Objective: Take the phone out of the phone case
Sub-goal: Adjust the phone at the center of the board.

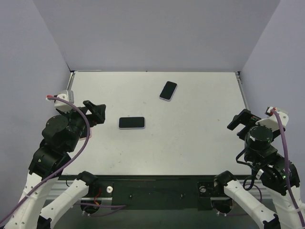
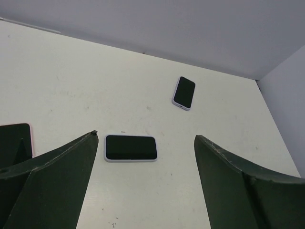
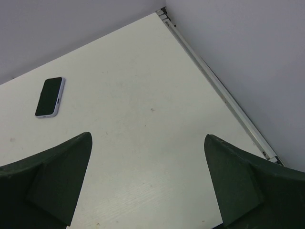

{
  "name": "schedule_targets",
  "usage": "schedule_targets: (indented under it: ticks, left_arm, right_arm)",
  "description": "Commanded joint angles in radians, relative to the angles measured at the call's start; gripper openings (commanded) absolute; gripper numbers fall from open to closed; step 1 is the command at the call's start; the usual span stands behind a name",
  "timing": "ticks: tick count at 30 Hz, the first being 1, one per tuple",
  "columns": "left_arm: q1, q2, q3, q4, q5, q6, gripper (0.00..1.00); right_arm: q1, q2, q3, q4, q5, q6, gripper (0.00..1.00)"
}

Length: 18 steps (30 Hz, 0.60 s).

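Note:
A phone in a pale lilac case lies screen up, crosswise, left of the table's middle; it also shows in the left wrist view. A second phone in a similar pale case lies at an angle farther back, also seen in the left wrist view and the right wrist view. My left gripper is open and empty, just left of the nearer phone and apart from it. My right gripper is open and empty above bare table at the right.
A third dark flat device with a pinkish rim lies at the left edge of the left wrist view, partly behind my finger. A metal rail runs along the table's right edge. Walls enclose the back and both sides.

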Motion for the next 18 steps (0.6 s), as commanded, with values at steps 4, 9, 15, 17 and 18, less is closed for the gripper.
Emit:
schedule_targets:
  ticks: [4,9,15,17,18]
  left_arm:
    - [-0.005,0.07,-0.055,0.038,0.082,-0.154,0.93]
    - [-0.004,0.122,-0.168,0.164,0.158,-0.329,0.93]
    - [0.011,0.317,-0.325,0.532,0.281,-0.582,0.92]
    - [0.027,0.439,-0.307,0.621,0.286,-0.631,0.92]
    - [0.033,0.476,-0.278,0.661,0.274,-0.639,0.91]
  right_arm:
    - [0.006,0.015,-0.047,0.022,-0.038,0.037,0.98]
    - [0.006,-0.005,-0.119,0.082,-0.179,0.024,0.98]
    - [0.008,-0.011,-0.139,0.099,-0.277,0.035,0.98]
    - [0.008,-0.008,-0.133,0.105,-0.312,0.038,0.98]
    - [0.008,-0.005,-0.132,0.107,-0.334,0.037,0.98]
